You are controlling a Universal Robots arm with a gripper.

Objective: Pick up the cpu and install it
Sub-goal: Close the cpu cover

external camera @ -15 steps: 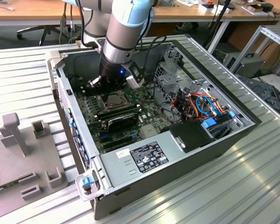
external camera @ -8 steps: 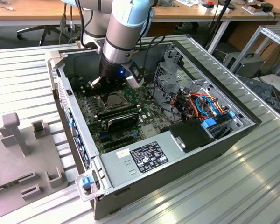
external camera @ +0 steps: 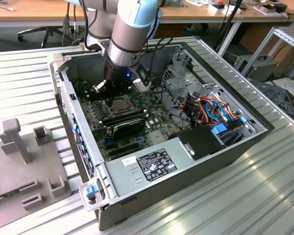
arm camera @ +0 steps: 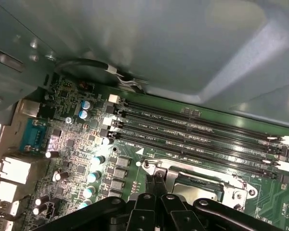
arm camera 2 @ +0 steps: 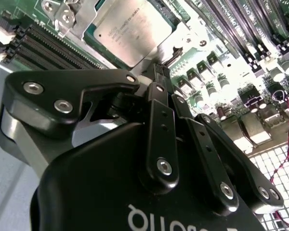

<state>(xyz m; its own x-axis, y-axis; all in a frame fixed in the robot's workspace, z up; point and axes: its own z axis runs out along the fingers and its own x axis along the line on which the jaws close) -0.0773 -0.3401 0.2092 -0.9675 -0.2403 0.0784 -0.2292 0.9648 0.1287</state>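
One cpu (arm camera 2: 130,30), silver top up, seated in its socket (arm camera: 202,180) on the motherboard (external camera: 137,132), upper centre of the second wrist view. My gripper (arm camera 2: 160,72) hangs just above its near edge, fingers pressed together, holding nothing. Memory slots (arm camera: 197,130) flank it; case walls (external camera: 78,127) crowd close.

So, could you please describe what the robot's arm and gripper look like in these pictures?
The arm has silver-grey tube sections with a pale blue joint cap and a small blue light near the wrist. The gripper is matte black, built from linked bars joined by silver screws, with white lettering on its body.
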